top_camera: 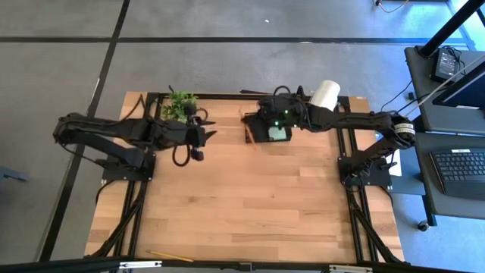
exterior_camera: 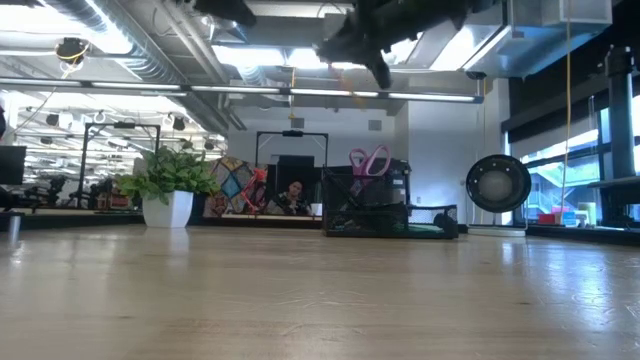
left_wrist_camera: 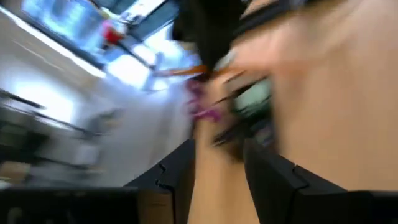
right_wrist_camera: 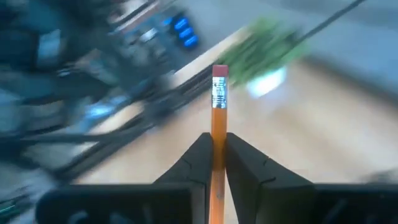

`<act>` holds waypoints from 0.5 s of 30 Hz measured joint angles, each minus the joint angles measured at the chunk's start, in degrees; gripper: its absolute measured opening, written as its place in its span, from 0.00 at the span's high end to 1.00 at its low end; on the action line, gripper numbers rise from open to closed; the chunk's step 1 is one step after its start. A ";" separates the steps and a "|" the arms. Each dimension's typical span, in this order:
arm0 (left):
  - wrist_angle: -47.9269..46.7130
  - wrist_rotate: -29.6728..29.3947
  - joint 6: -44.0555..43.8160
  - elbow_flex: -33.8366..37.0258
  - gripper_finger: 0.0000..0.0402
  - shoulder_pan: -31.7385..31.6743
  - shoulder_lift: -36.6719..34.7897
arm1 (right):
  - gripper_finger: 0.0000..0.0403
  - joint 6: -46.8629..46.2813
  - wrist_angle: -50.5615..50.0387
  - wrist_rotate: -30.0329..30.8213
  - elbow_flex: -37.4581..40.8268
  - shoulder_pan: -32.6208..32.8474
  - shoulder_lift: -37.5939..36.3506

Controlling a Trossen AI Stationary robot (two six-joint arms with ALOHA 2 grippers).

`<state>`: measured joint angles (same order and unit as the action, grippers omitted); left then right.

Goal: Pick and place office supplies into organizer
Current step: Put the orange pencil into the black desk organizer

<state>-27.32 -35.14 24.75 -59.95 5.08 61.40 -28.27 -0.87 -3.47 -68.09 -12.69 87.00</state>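
The black organizer (top_camera: 271,132) stands at the table's far middle, with purple scissors (exterior_camera: 370,160) upright in its taller part and a light-green pad (top_camera: 278,134) lying in it. My right gripper (top_camera: 261,120) hovers over the organizer's left side, shut on an orange pencil (right_wrist_camera: 218,118). My left gripper (top_camera: 206,137) hangs in the air left of the organizer. It is open (left_wrist_camera: 219,163) with nothing between its fingers, and it faces the organizer (left_wrist_camera: 239,118). A yellow pencil (top_camera: 170,256) lies near the table's front edge. My right gripper pinches the pencil's shaft (right_wrist_camera: 218,138) between its two fingers. The pencil runs across the fingers, and its eraser end (right_wrist_camera: 219,71) sticks out well past the fingers. It is lifted clear of the table, high above it.
A small green plant in a white pot (top_camera: 180,105) stands at the far edge, just behind my left gripper. A large white cylinder (top_camera: 326,95) lies at the far right behind my right arm. Bare wood (top_camera: 250,197) spreads over the table's middle and near part.
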 joint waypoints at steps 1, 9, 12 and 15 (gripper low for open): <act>0.19 3.28 -3.98 0.10 0.68 -0.54 -0.46 | 0.90 3.04 0.21 2.30 -0.01 -0.79 -0.01; 0.07 12.20 -18.13 0.21 0.68 -2.21 -0.31 | 0.90 25.24 9.92 14.59 -0.10 -4.76 2.01; 0.10 12.16 -19.71 0.23 0.68 -2.21 0.34 | 0.90 29.66 11.90 14.35 -0.10 -5.69 4.72; 0.09 12.16 -20.90 0.23 0.68 -2.21 0.91 | 0.90 34.07 11.79 13.30 -0.10 -6.50 7.87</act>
<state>-27.24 -22.98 3.84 -59.72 2.87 62.31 5.80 10.92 9.83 -68.18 -19.19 94.87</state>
